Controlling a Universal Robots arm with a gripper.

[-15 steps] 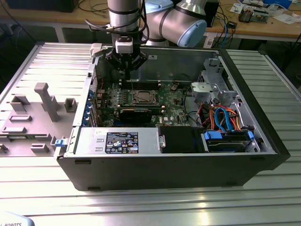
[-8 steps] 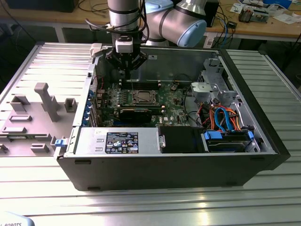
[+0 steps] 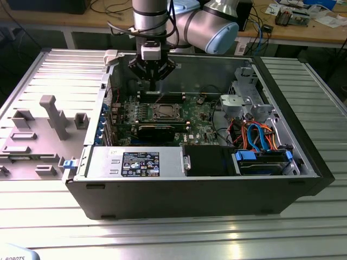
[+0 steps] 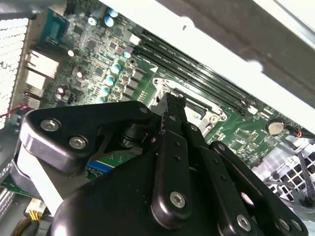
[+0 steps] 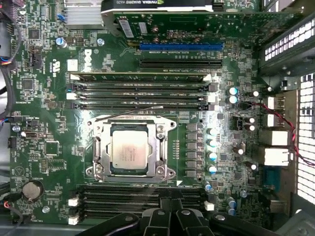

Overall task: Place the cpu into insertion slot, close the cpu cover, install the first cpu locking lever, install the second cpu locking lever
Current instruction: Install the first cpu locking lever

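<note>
Exterior view: the gripper (image 3: 154, 85) hangs over the back of the green circuit board (image 3: 200, 122) inside an open computer case (image 3: 190, 189). Its black fingers are pinched together on nothing visible. In the first wrist view the gripper hovers above a bank of memory slots (image 5: 113, 194), just beside the insertion slot (image 5: 94, 129). The cpu (image 5: 129, 150) lies flat in that slot. The cpu cover (image 5: 160, 147) is down around it, framing its silver top. One thin wire locking lever (image 5: 133, 113) on the slot's far side looks unhooked. The likely risk is that this springy lever slips off the narrow fingertips and snaps back, so the cover lifts or the tips scrape the board.
</note>
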